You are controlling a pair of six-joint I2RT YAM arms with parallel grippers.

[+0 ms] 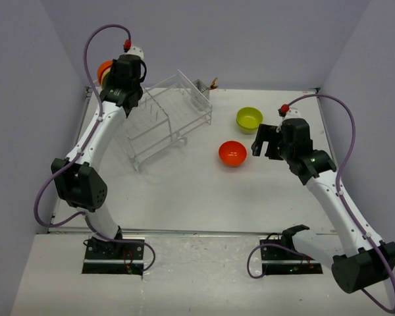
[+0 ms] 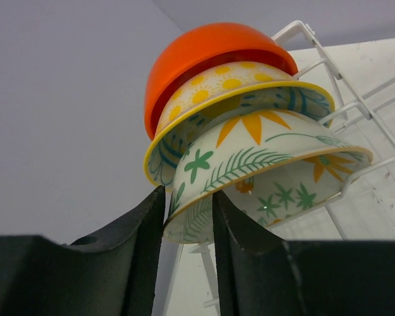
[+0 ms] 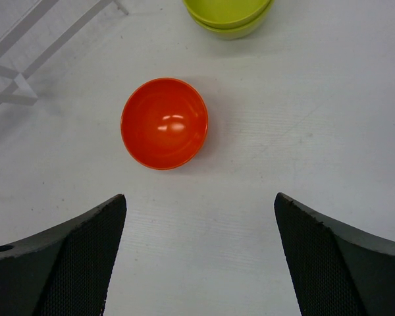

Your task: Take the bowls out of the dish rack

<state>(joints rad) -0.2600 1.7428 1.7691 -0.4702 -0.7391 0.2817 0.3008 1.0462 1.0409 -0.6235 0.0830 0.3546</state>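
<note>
Left hand [image 2: 187,197] closes on lowest of three stacked bowls [image 2: 250,131]; right hand [image 3: 199,197] gapes.

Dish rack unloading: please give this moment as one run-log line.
left fingers: astride patterned bowl rim in dish rack, grip unclear | right fingers: open, near orange bowl on table | lime bowl: on table

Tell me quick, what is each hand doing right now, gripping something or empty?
Left hand: closing on the rim of the leaf-patterned bowl in the dish rack.
Right hand: open, empty, above the orange bowl.
</note>
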